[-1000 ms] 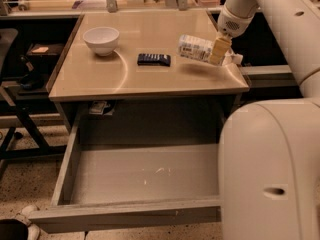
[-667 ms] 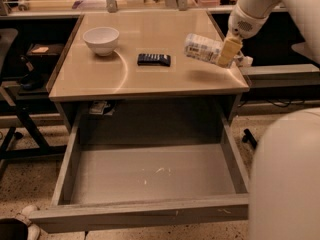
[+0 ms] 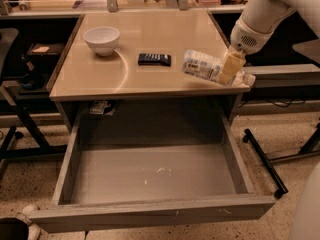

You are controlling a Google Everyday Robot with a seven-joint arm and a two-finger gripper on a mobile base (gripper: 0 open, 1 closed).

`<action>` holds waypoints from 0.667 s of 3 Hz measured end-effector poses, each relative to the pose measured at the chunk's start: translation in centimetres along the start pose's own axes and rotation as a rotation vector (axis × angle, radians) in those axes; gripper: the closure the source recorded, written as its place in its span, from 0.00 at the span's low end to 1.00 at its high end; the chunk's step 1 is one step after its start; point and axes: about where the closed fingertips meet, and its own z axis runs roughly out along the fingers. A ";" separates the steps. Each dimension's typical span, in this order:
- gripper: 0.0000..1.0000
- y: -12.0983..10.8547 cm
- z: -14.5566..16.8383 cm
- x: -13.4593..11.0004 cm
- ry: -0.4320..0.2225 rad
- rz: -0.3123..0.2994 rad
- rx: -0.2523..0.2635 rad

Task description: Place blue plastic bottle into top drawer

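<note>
A tan table [image 3: 160, 34] stands on a speckled floor [image 3: 280, 129] and shines under warm light. A cluttered counter [image 3: 60, 1] runs behind the table, a dark chair frame [image 3: 22, 124] stands to its left, and a black-legged stand [image 3: 265, 161] to its right. The gripper [image 3: 231, 68] hangs over the table's right front corner.

At upper right, the two-finger gripper [image 3: 230, 72] holds the clear blue plastic bottle [image 3: 201, 65] over the front right corner of the tan table [image 3: 150, 31]. A small dark flat rectangle [image 3: 154, 59] lies left of the bottle, and a white bowl [image 3: 102, 38] farther left. The wide grey top drawer [image 3: 155, 176] lies open below.
</note>
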 end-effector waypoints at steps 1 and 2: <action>1.00 -0.3 -0.7 -0.4 0.006 -0.005 0.015; 1.00 2.6 -2.3 -0.6 0.000 -0.008 -0.011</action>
